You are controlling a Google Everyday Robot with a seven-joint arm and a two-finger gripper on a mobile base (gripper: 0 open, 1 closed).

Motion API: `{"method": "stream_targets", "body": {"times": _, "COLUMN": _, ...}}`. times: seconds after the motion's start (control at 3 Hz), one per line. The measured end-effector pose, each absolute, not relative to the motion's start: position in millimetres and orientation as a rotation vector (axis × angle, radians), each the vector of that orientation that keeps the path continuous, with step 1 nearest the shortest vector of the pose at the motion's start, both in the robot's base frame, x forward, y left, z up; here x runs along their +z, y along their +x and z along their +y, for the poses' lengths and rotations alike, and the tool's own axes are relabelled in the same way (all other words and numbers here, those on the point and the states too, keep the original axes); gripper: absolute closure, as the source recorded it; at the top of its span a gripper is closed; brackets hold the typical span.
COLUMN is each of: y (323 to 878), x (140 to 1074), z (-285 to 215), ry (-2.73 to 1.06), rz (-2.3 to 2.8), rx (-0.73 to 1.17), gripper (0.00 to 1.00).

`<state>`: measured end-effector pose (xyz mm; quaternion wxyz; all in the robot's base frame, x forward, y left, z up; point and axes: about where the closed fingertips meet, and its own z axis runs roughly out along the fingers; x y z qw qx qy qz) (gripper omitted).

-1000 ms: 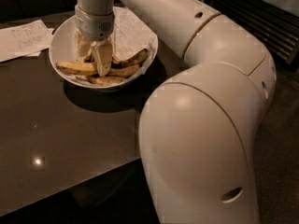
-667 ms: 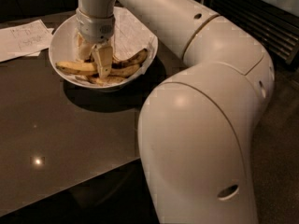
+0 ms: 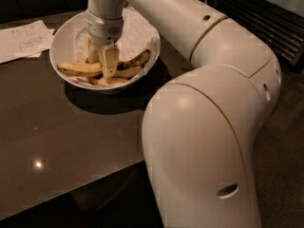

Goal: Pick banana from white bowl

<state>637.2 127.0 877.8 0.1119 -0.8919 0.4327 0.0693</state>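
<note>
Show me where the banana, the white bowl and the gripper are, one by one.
banana point(image 3: 76, 69): camera view, middle of its yellow body.
white bowl point(image 3: 64, 39): camera view, bare left inner wall.
gripper point(image 3: 101, 66): camera view, its lower end, down inside the bowl.

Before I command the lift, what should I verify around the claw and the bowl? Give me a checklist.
1. Claw is down inside the white bowl: ok.
2. Claw sits at the right end of the banana, the long yellow one: ok.
3. Banana secured for lifting: cannot tell.
4. Banana free of the other bananas: not ok, they crowd against it beneath the claw and might drag along.
5. White bowl rests fully on the table: ok.
6. Paper sheets lie left of the bowl, apparently outside a straight lift: ok.
</note>
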Motion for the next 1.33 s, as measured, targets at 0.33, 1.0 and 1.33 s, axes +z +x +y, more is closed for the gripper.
{"method": "stream_targets", "body": {"times": 0.33, "y": 635.5, "x": 892.2, "z": 110.4, "ry": -2.541, "rz": 1.336, "rx": 0.166, "gripper": 0.77}}
{"method": "stream_targets", "body": {"times": 1.0, "y": 638.7, "x": 894.0, "z": 116.0, "ry": -2.513, "rz": 1.331, "rx": 0.148, "gripper": 1.00}}
{"method": "stream_targets", "body": {"times": 1.33, "y": 640.5, "x": 906.0, "z": 118.4, "ry": -2.473, "rz": 1.335, "rx": 0.149, "gripper": 1.00}}
